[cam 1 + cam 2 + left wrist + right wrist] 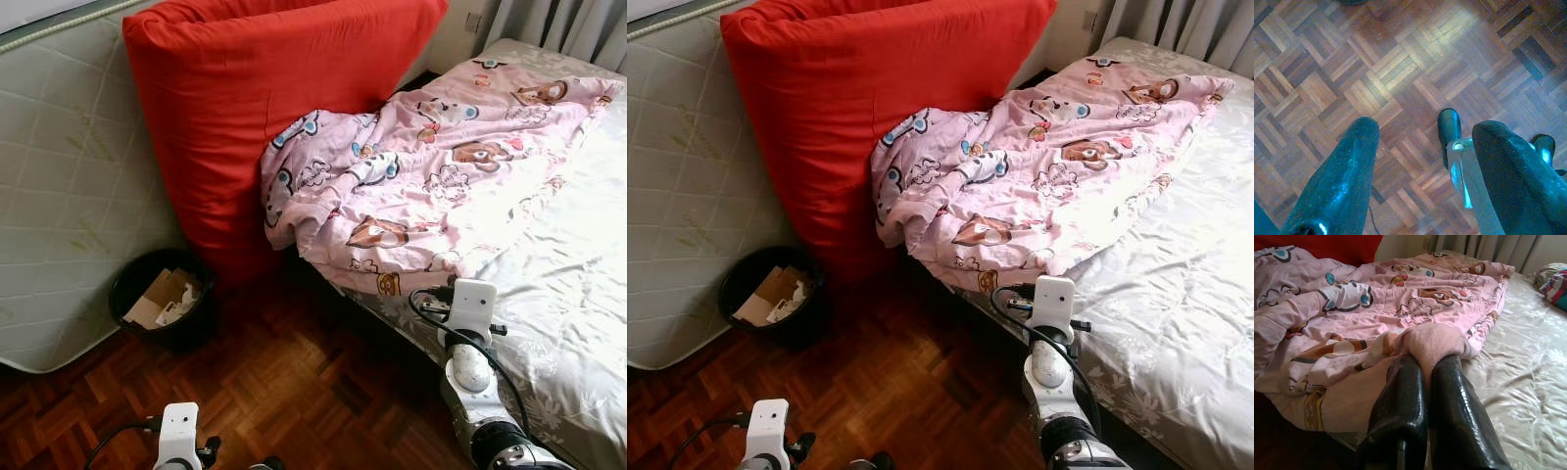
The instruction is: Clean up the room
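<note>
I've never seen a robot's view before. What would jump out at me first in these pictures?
A big red cushion leans upright between a pale mattress on the left and the bed. A pink cartoon-print blanket lies rumpled across the bed's silvery sheet, and the right gripper pinches a fold of its edge. A black waste bin holding cardboard sits on the parquet floor.
</note>
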You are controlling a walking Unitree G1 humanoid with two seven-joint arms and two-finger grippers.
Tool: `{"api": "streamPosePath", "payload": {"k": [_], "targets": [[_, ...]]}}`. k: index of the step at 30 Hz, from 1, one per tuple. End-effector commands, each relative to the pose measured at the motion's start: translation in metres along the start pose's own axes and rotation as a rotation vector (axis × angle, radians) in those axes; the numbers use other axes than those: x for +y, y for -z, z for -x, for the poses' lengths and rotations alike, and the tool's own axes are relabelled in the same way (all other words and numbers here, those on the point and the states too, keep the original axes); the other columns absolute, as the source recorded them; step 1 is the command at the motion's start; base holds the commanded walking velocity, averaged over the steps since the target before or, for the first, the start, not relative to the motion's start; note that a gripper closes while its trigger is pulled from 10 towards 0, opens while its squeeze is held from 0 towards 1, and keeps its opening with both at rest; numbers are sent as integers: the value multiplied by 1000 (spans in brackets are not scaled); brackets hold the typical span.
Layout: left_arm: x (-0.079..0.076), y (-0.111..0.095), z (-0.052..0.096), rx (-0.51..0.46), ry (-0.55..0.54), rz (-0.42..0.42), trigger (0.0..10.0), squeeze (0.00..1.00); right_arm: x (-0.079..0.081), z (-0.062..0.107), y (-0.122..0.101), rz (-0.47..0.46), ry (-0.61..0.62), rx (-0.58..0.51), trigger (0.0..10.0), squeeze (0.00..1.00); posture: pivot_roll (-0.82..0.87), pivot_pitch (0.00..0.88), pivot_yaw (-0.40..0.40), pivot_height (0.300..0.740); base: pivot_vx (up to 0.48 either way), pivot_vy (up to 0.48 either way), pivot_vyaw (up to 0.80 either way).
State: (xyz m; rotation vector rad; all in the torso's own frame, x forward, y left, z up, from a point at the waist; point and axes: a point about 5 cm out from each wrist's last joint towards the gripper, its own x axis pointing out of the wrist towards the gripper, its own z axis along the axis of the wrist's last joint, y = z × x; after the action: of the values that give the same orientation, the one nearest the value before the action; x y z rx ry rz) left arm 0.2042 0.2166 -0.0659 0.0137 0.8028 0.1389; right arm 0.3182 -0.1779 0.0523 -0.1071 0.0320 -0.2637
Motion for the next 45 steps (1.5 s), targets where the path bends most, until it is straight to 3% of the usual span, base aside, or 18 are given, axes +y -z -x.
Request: {"api": "streamPosePath", "payload": {"k": [1,29,30,33,34,36,37,38,39,40,42,45], "targets": [[5,10,3,38,-13,-18,10000,0,0,4,6,-5,3,31,10000,0,37,168,35,740,0,0,0],[5,10,3,38,-12,-21,10000,0,1,4,7,-6,1,35,10000,20,38,169,34,740,0,0,0],[5,10,3,39,-13,-21,10000,0,1,4,7,-6,1,35,10000,161,38,169,35,740,0,0,0],[5,10,3,39,-13,-21,10000,0,1,4,7,-6,1,36,10000,188,39,169,34,740,0,0,0],[5,10,3,39,-13,-20,10000,0,1,4,7,-6,1,36,10000,459,39,169,34,740,0,0,0],[5,10,3,39,-13,-20,10000,0,1,4,7,-6,1,36,10000,459,39,169,34,740,0,0,0],[5,10,3,39,-14,-20,10000,0,1,4,8,-6,1,36,10000,510,38,169,34,740,0,0,0],[5,10,3,38,-14,-20,10000,0,1,4,8,-5,2,36,10000,667,38,169,34,740,0,0,0],[5,10,3,38,-14,-20,10000,0,1,4,8,-5,2,37,10000,667,38,169,34,740,0,0,0],[5,10,3,38,-13,-21,10000,0,0,5,8,-4,3,37,10000,808,38,169,34,740,0,0,0],[5,10,3,38,-13,-20,10000,0,1,5,8,-4,4,37,10000,980,38,170,34,740,0,0,0],[5,10,3,38,-14,-22,10000,0,0,4,8,-4,5,38,10000,1000,38,170,34,740,0,0,0]]}}
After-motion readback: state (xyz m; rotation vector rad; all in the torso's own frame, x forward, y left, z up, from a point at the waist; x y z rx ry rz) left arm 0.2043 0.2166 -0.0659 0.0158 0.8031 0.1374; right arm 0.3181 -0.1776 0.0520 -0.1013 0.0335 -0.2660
